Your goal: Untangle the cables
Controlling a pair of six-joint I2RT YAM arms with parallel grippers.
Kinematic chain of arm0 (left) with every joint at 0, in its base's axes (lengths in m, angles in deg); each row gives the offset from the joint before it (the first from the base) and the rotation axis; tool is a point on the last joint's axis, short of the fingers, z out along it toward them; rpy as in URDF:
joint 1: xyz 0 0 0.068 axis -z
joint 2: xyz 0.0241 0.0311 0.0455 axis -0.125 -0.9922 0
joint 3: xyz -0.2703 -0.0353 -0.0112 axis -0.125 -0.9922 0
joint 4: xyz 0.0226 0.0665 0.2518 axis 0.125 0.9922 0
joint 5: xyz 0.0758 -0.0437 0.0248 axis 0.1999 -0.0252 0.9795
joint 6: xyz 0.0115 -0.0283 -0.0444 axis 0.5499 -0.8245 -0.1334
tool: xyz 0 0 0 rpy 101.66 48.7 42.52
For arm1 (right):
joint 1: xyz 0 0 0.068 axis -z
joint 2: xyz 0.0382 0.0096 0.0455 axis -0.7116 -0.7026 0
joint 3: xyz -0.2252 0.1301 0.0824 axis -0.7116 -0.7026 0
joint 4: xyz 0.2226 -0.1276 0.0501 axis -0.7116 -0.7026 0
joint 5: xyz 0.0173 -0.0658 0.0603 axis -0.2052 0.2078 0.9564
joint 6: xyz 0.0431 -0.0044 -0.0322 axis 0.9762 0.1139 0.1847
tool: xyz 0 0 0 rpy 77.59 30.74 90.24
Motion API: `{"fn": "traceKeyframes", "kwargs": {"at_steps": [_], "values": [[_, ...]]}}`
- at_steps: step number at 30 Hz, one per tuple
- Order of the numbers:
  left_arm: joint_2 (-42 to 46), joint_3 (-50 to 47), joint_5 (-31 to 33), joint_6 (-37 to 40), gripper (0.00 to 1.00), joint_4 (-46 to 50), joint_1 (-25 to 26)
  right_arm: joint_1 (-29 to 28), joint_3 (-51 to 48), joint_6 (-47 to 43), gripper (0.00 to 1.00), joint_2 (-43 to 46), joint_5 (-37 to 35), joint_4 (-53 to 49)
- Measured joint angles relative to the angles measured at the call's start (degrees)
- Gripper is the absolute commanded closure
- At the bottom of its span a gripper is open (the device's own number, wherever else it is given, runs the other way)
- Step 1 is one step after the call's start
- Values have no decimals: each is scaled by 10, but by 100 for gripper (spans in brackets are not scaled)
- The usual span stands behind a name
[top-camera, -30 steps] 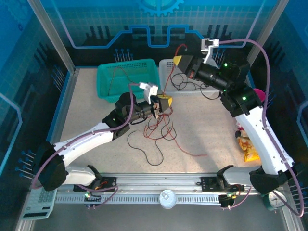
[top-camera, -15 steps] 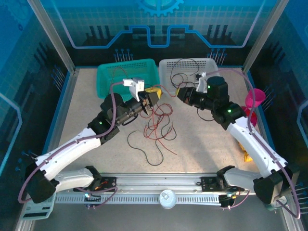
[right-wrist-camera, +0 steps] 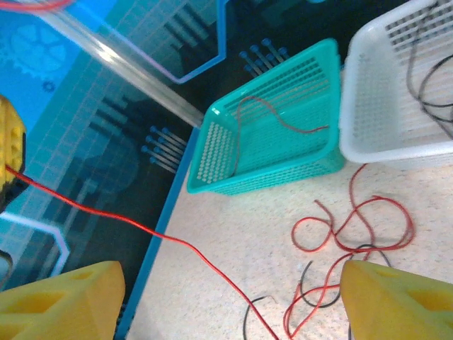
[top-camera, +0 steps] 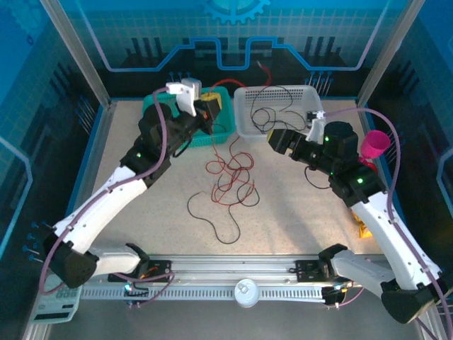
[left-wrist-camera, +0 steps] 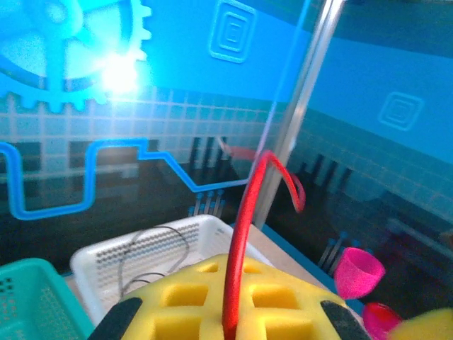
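Red cable (left-wrist-camera: pixel 237 241) pinched in L tool (top-camera: pixel 210 106) above teal basket (top-camera: pixel 225 126); rest tangled w/ black cable (top-camera: pixel 212 225) on desk (top-camera: pixel 297 205). R tool (top-camera: pixel 277 139) wide, empty, near white basket (top-camera: pixel 244 127).

**Blue light, one glare spot**

The top view is evenly bright and sharp, with faint soft shadows on the table (top-camera: pixel 297 212). In the left wrist view white glare burns out part of the back panel (left-wrist-camera: pixel 177 85); the near yellow fingers (left-wrist-camera: pixel 184 312) and red cable (left-wrist-camera: pixel 241 241) are blurred.
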Motion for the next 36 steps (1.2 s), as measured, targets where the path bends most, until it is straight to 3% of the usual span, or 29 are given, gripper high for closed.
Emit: {"fn": "traceKeyframes", "kwargs": {"at_steps": [7,22,27,36], "values": [[-95,99,3,68,100,2,-48,7,0,-10,14,41,-22,-22],[-351,267,34,250,100,-158,-128,7,-49,-40,14,42,-19,-31],[-409,256,34,290,100,-223,-153,14,-49,-56,14,42,-13,-42],[-386,73,29,252,100,-232,-206,32,-49,-58,14,42,4,-45]]}}
